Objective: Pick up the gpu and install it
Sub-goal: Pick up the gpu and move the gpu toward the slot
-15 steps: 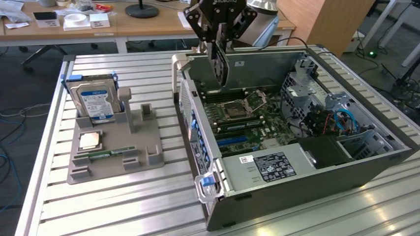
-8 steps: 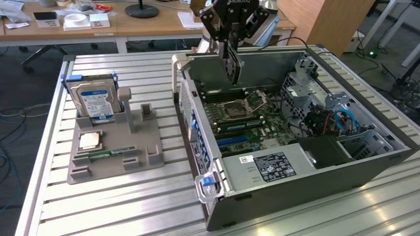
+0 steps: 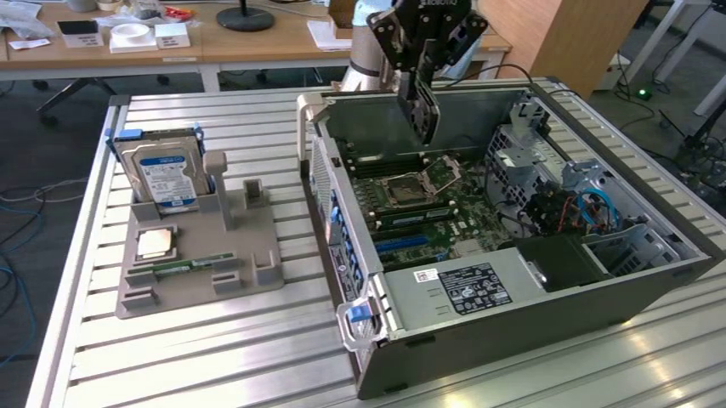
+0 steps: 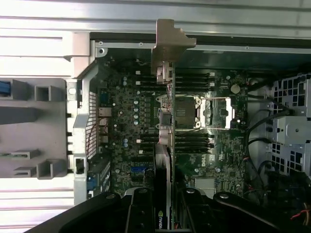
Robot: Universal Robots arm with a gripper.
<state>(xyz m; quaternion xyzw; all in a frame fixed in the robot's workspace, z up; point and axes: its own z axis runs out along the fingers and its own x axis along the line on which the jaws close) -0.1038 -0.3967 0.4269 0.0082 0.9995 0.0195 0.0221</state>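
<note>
Pickup is done: the gripper (image 3: pixel 419 78) pinches the gpu (image 3: pixel 428 119), which hangs upright above the motherboard (image 3: pixel 443 217) inside the open case (image 3: pixel 635 285), clear of the board and not yet seated in any slot.

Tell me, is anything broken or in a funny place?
Nothing looks broken or spilled. One part is out of place: the gpu hangs upright in the gripper, above the motherboard inside the open computer case. It is not seated in any slot.
</note>
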